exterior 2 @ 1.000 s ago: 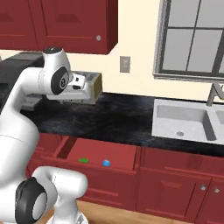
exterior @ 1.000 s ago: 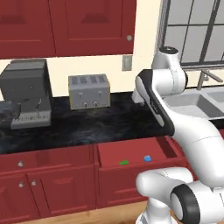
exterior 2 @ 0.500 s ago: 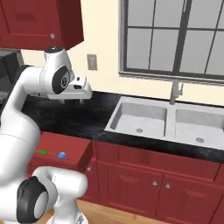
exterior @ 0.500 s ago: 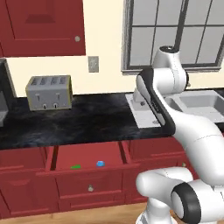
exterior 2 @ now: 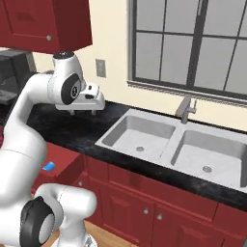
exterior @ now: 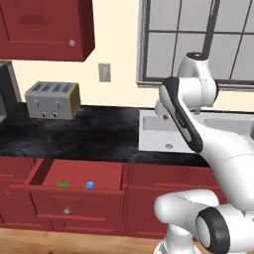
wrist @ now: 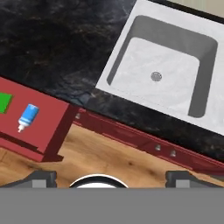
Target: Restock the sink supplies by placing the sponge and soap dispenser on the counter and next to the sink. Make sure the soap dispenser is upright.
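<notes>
The sponge (exterior: 63,185), a flat green pad, lies in an open red drawer (exterior: 79,174) below the counter (exterior: 89,134). Beside it the blue soap dispenser (exterior: 90,185) lies on its side, its white pump end showing in the hand view (wrist: 27,117), where the sponge (wrist: 3,103) is cut by the left edge. My gripper (exterior 2: 83,111) hangs open and empty high above the floor, just in front of the counter by the sink (exterior 2: 140,135). Its fingertips (wrist: 41,178) stand wide apart. The sink (wrist: 170,87) lies to the upper right in the hand view.
A silver toaster (exterior: 52,100) stands at the back of the counter on the left. The double basin has a faucet (exterior 2: 185,110) behind it, under a window. Red cabinets hang over the left side. The drawer front juts out over the wooden floor (wrist: 109,153).
The base has driven to the right, so the whole scene has slid left in both base views and the sink has come into fuller view. The drawer's contents have not moved.
</notes>
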